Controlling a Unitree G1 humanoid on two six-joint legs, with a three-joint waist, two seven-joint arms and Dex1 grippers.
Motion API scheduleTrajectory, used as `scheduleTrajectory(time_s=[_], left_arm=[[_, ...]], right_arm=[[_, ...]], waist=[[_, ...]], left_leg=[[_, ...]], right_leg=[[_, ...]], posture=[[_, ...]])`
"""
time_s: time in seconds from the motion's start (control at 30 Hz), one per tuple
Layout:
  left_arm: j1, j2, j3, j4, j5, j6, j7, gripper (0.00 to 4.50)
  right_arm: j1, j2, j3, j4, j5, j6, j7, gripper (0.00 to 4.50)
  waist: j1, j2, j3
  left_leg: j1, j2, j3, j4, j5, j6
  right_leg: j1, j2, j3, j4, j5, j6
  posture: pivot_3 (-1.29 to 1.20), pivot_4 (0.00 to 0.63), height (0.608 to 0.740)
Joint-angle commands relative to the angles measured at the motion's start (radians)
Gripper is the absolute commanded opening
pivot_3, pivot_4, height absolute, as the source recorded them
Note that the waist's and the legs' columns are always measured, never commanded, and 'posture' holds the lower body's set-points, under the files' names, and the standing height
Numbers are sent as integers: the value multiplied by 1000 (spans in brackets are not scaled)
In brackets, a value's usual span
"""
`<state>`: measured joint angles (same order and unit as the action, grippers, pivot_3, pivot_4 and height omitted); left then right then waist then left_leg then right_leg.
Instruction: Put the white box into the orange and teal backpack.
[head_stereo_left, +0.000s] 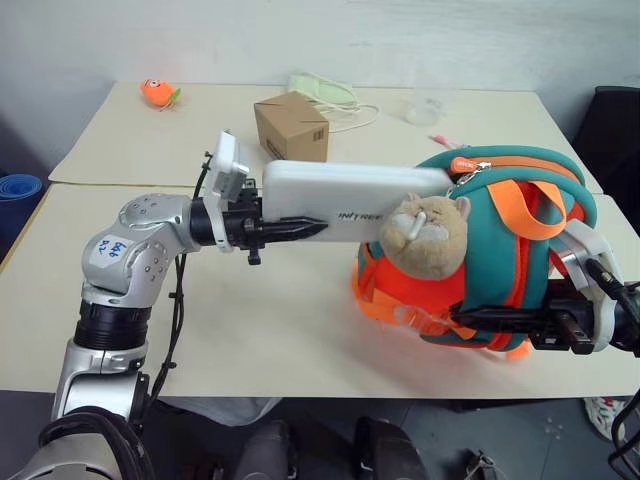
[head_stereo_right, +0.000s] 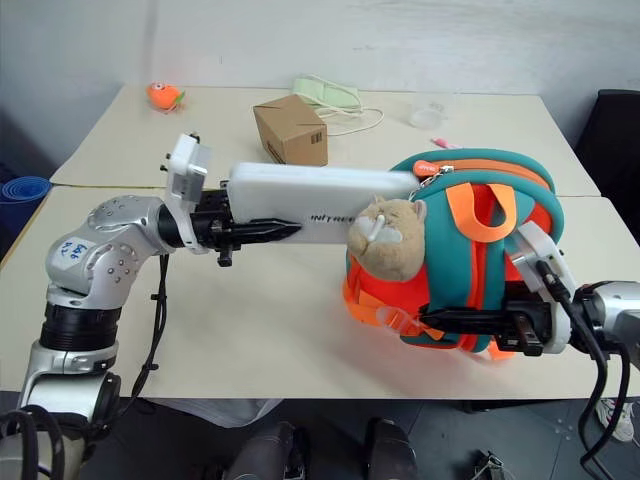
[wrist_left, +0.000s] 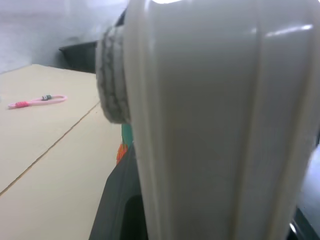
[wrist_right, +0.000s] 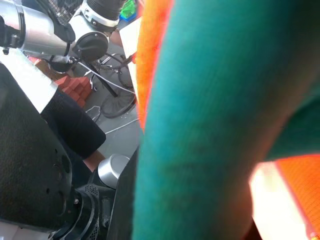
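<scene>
Far left on the tabletop (head_stereo_left: 300, 320): a small orange toy (head_stereo_left: 157, 92), well clear of the work. Next along, left claw (head_stereo_left: 290, 229) clamped on the near end of the white box (head_stereo_left: 345, 200), carried level above the tabletop, black fingers gripping its lower edge. Behind the box, a brown cardboard cube (head_stereo_left: 291, 125), a pale green pouch with a cord (head_stereo_left: 325, 90), and a pink strap (wrist_left: 36, 101) farther back. Long axis of the white box running left to right, roughly level, free end aimed at the orange and teal backpack (head_stereo_left: 500, 250) and touching or just entering its zipped rim beside the orange zipper pull, behind the tan plush animal (head_stereo_left: 425, 232). How deep the tip has gone: cannot tell, plush and rim in the way. At the right, right claw (head_stereo_left: 480, 320) closed on the backpack's lower strap or fabric, holding the bag propped on the tabletop with its mouth turned toward the box.

Step in hand, by judgement: insertion, barely started. Next move calls for pushing the box along its own length into the opening, keeping it aligned with the mouth while the right claw braces the bag against sliding. Risk: leading corner snagging on the rim or zipper.
</scene>
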<state>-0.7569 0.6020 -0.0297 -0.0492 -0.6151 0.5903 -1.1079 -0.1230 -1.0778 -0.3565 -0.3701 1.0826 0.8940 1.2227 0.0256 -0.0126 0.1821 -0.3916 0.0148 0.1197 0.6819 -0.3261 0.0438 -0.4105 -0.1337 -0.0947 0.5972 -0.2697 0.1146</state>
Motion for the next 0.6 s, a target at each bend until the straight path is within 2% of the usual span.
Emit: scheduleTrajectory(time_s=[0.03, 0.1, 0.17, 0.33, 0.37, 0.47, 0.57, 0.6], left_arm=[[-83, -5, -108, 32, 81, -109, -141, 1312], [-147, -54, -167, 95, 139, -162, -163, 1312], [-239, -184, -251, 197, 226, -220, -112, 1312], [-340, -481, -361, 420, 456, -347, 144, 1312], [-348, -514, -363, 448, 490, -357, 194, 2022], [-335, -513, -320, 429, 524, -350, 258, 2884], [-271, -394, -214, 312, 454, -275, 211, 3685], [-238, -333, -167, 257, 399, -228, 162, 3685]], right_arm=[[-71, 0, 26, 37, -44, -41, 11, 21], [-114, 20, 70, 47, -82, -56, 1, 21], [-157, 54, 119, 53, -118, -74, -24, 21], [-182, 120, 153, 49, -161, -88, -77, 21], [-179, 128, 150, 44, -161, -86, -87, 21], [-149, 141, 127, 10, -149, -74, -117, 21], [-93, 137, 86, -29, -123, -63, -134, 21], [-69, 136, 70, -42, -115, -59, -140, 21]], waist=[[-1, 0, 0], [-1, 0, 0], [5, 0, 0], [26, 0, 0], [27, 0, 0], [19, 0, 0], [2, 1, 0], [-3, 1, 0]], left_leg=[[0, 0, 0, 0, 0, 0], [-1, 0, 0, 0, 0, 0], [-1, 0, 0, 0, 0, 0], [-8, -3, -2, 3, 2, 5], [-10, -3, -2, 4, 2, 6], [-13, -3, -2, 4, 1, 6], [-12, -1, -2, 4, 2, 5], [-12, -1, -3, 4, 3, 5]], right_leg=[[0, 1, 0, 0, 0, 0], [-1, 1, 0, 0, 0, 0], [-1, 2, -1, 0, 0, 0], [-2, 0, -4, 0, 2, 4], [-2, 0, -5, 0, 3, 5], [-4, 0, -9, -2, 3, 5], [-5, 1, -11, 0, 3, 5], [-5, 0, -11, 1, 3, 5]], posture=[[0, 150, 740], [0, 150, 740], [0, 150, 740], [0, 150, 740], [0, 150, 740], [0, 150, 740], [0, 150, 740], [0, 150, 740]])
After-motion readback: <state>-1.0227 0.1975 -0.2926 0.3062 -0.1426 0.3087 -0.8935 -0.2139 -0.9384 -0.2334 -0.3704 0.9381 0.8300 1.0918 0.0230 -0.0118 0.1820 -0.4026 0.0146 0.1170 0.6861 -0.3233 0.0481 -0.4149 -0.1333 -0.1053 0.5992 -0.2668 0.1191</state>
